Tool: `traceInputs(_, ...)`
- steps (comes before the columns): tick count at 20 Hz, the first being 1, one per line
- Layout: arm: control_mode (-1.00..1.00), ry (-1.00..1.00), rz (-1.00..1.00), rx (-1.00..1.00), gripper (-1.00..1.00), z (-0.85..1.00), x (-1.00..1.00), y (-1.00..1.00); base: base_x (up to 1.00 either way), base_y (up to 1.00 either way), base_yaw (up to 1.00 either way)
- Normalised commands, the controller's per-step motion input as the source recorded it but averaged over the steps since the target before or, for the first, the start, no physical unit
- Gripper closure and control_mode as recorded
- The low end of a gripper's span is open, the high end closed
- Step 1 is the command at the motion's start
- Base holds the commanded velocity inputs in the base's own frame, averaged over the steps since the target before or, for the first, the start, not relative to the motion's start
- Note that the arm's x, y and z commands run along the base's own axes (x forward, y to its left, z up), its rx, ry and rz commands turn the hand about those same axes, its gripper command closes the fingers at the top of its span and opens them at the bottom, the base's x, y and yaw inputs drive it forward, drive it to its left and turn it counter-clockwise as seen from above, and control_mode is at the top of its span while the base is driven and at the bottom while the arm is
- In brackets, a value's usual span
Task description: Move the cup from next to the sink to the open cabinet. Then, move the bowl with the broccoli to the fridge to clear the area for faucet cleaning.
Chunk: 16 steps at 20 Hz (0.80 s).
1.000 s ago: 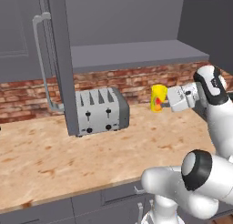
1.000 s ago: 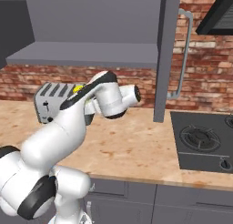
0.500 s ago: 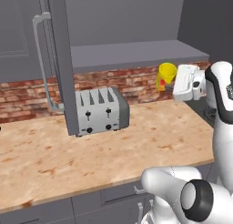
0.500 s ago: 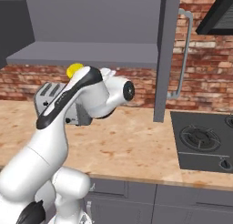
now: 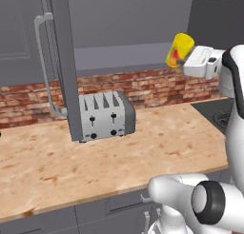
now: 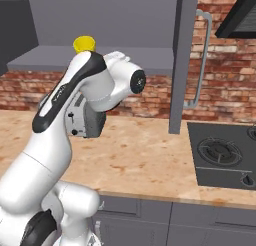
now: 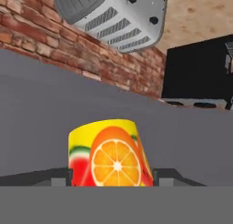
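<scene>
Gripper [image 5: 183, 62] clamped on yellow cup [image 5: 179, 50], held up at shelf height of open cabinet [image 5: 143, 54], above counter [image 5: 95, 166] w/ toaster [image 5: 106, 115]. Raised so base clears shelf edge, prob. before sliding in. Cup not yet set down.

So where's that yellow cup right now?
The cup is in the robot's hand, raised at the open cabinet's shelf, above and right of the toaster.

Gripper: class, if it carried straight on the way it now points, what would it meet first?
The gripper, shut on the cup, points into the open cabinet; probably its grey inside, shelf or back wall, though depth is unclear.
</scene>
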Motion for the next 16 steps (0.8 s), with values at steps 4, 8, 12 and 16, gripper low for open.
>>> traceInputs(4, -1.00, 0.16, 0.01, 0.26, 1.00, 0.74, 0.03, -0.18, 0.00, 0.00, 0.00)
traceInputs(8, -1.00, -0.05, 0.00, 0.00, 1.00, -0.01, 0.10, 0.02, 0.00, 0.00, 0.00)
traceInputs(12, -1.00, 0.08, -0.01, -0.07, 1.00, -0.29, 0.60, 0.18, 0.00, 0.00, 0.00)
traceInputs(16, -1.00, 0.15, -0.07, -0.01, 1.00, -0.27, 0.75, 0.07, 0.00, 0.00, 0.00)
